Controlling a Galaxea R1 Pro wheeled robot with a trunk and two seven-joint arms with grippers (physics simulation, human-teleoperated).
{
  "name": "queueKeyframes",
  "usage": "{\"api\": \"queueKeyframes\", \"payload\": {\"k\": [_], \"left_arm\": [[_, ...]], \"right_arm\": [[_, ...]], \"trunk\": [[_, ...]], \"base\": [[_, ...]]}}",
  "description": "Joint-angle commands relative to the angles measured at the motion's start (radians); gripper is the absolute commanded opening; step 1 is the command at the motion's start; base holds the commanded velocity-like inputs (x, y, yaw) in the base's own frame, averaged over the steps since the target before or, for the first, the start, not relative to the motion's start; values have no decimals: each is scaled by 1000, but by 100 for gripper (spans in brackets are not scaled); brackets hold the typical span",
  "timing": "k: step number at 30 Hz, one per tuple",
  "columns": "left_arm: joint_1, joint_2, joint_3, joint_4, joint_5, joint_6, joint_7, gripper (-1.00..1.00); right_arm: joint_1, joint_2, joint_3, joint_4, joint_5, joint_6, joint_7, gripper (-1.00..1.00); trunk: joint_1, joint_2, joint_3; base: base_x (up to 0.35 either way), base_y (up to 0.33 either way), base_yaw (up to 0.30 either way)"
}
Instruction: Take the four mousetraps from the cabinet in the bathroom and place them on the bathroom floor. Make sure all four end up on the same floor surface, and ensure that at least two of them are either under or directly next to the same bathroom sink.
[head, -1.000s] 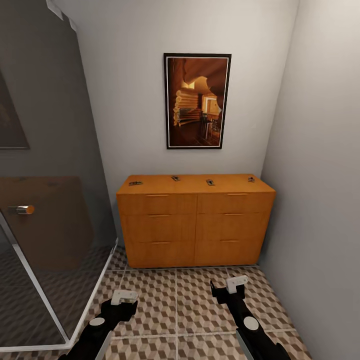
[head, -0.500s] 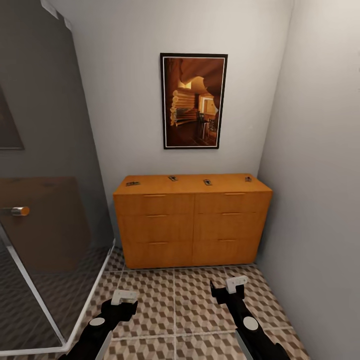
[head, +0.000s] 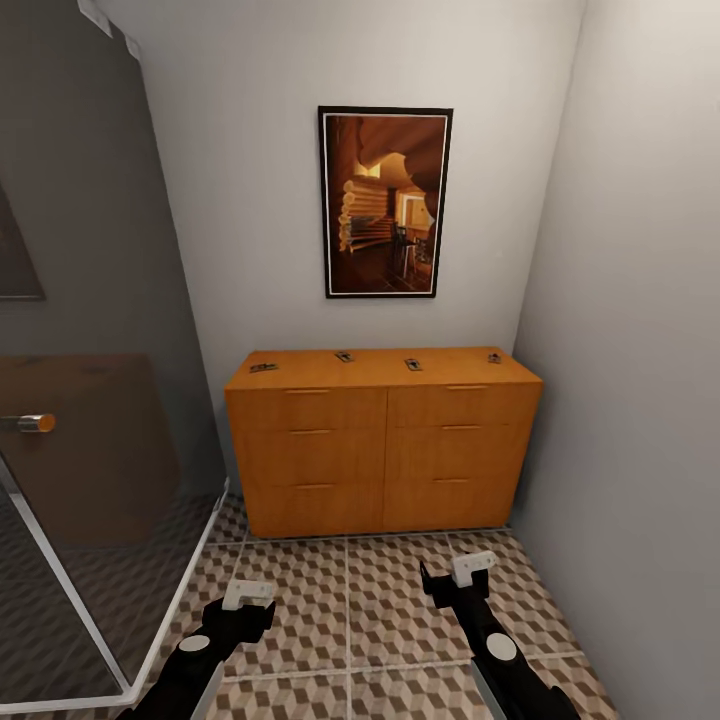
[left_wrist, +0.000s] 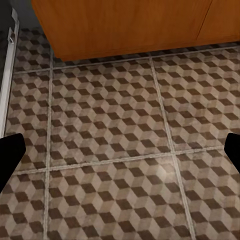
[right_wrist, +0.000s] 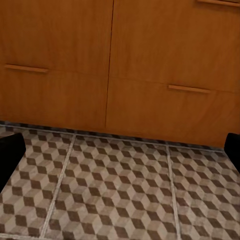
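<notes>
Left claw (head: 248, 594): low over the bathroom floor (head: 350, 610), jaws spread wide with nothing between them; in the left wrist view its dark fingertips (left_wrist: 11, 150) sit at either edge of the frame with bare tile in the gap. Right claw (head: 472, 568): likewise low and empty, jaws parted, aimed at the lower drawers of the cabinet (head: 385, 455). Bathroom floor: cube-patterned tiles in brown, beige and white, pale grout. Cabinet: orange-brown, six drawers in two columns, all shut, standing against the back wall a short way ahead of both claws. Mousetraps: four, lying flat on the cabinet top and well apart, one near the left end (head: 264, 368), one left of centre (head: 345, 355), one right of centre (head: 412, 364), one at the right end (head: 494, 357). Each reads as a small dark-wired tan board; detail is too fine to make out. Handling, as judged: light, rigid, thin, sitting flush on the wood, so likely to slide if nudged; the best hold is across the two long edges of the board, clear of the wire. Glass shower panel (head: 90, 420) to the left; framed picture (head: 385, 202) on the wall above the cabinet.
</notes>
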Motion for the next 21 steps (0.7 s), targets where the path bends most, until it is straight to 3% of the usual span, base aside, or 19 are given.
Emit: {"api": "queueKeyframes", "payload": {"k": [1, 21], "left_arm": [[0, 1, -2, -2, -1, 5, 2, 100], [0, 1, -2, -2, -1, 6, 2, 100]], "right_arm": [[-1, 0, 2, 1, 7, -2, -6, 100], [-1, -3, 2, 1, 8, -2, -5, 100]], "trunk": [[0, -1, -1], [0, -1, -1]], "base": [[0, 0, -2], [0, 0, 0]]}}
